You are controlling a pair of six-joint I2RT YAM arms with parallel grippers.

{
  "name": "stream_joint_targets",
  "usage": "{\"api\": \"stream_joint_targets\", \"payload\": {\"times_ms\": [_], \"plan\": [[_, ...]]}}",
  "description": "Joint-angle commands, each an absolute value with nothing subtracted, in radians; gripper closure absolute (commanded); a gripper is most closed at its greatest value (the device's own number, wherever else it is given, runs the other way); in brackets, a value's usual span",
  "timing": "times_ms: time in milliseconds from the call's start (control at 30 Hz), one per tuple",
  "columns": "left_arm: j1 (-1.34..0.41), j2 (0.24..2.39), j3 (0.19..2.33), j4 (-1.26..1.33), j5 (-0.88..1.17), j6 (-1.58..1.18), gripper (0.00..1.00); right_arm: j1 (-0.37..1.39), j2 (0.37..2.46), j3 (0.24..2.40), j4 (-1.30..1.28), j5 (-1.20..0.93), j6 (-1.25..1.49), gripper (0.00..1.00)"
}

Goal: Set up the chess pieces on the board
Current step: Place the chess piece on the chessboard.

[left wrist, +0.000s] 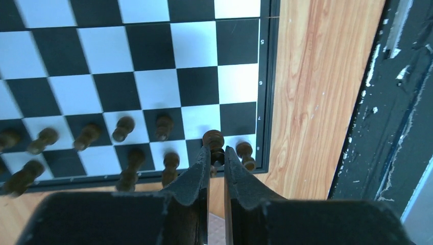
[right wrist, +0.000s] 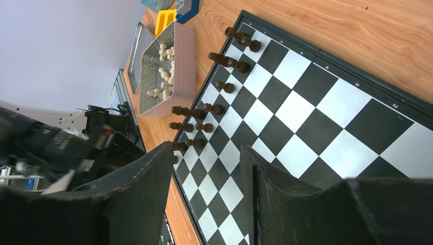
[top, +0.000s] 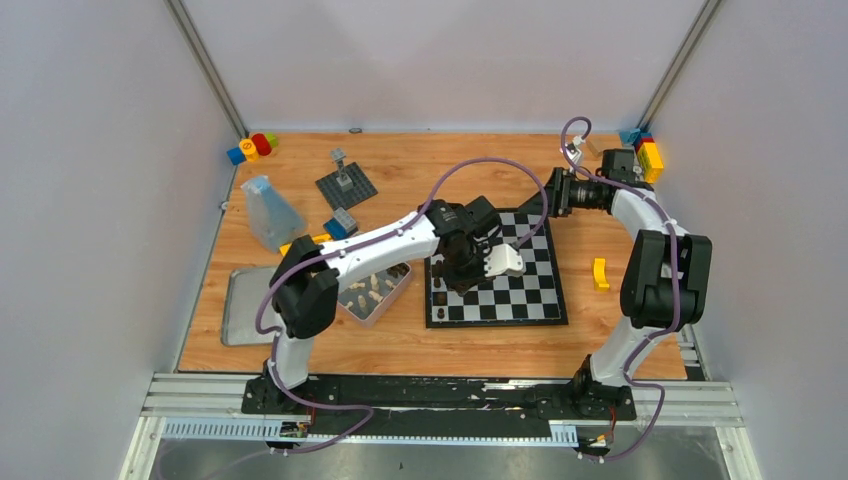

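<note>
Top external: a wood-grain table (top: pixel 400 345) between pale walls carries one flat checked board (top: pixel 520 300).

Left wrist: the left gripper (left wrist: pixel 215 152) pinches one dark brown piece (left wrist: pixel 213 138) over the board's corner squares, where roughly nine more stand.

Right wrist: the right gripper (right wrist: pixel 207 153) hangs spread and empty above the board. Cream pieces (right wrist: pixel 164 56) lie in a dimpled pink plastic box beside the board.

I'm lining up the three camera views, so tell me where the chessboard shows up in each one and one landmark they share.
Top external: the board lies right of centre, partly under the left arm.
Left wrist: the board fills the upper left of the picture.
Right wrist: the board runs diagonally across centre and right.
Shared landmark: the dark chess pieces in two rows along one board edge.
</note>
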State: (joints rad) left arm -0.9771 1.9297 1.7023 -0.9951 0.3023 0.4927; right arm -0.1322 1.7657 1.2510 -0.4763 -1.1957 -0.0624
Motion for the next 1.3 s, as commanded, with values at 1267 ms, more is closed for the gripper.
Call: {"api": "stream_joint_targets", "payload": {"times_ms": [1267], "plan": [[-0.986,2.086,1.733,-0.986,0.249,0.500,0.69,-0.146,1.756,1.282,-0.478,-1.245,-0.084,0.49]]}}
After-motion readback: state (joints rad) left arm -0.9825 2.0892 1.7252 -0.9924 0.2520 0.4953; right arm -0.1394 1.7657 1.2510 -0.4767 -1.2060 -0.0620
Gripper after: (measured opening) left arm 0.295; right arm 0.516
